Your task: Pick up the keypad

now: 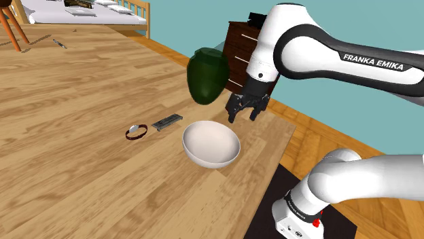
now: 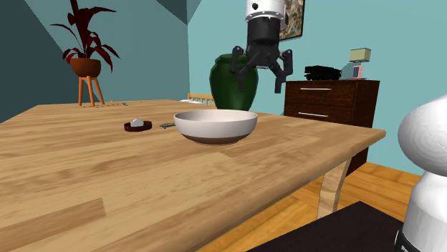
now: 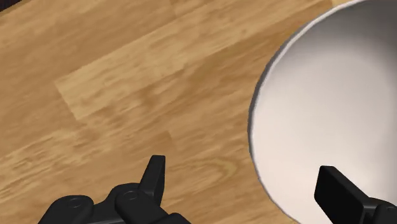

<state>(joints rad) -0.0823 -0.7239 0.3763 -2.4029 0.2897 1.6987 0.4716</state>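
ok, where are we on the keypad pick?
Done: nothing yet. The keypad lies flat on the table, untouched. In hand: the claw hangs open and empty above the rim of the bowl, well aside from the keypad. Left: travel over to the keypad, descend, close on it and lift.

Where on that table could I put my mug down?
The wooden table lies bare across the wide stretch on the shoulder view's left of the red-brown band, and between the white bowl and the near edge. It is crowded where band, flat dark keypad, bowl and dark green vase cluster, near the open black gripper.
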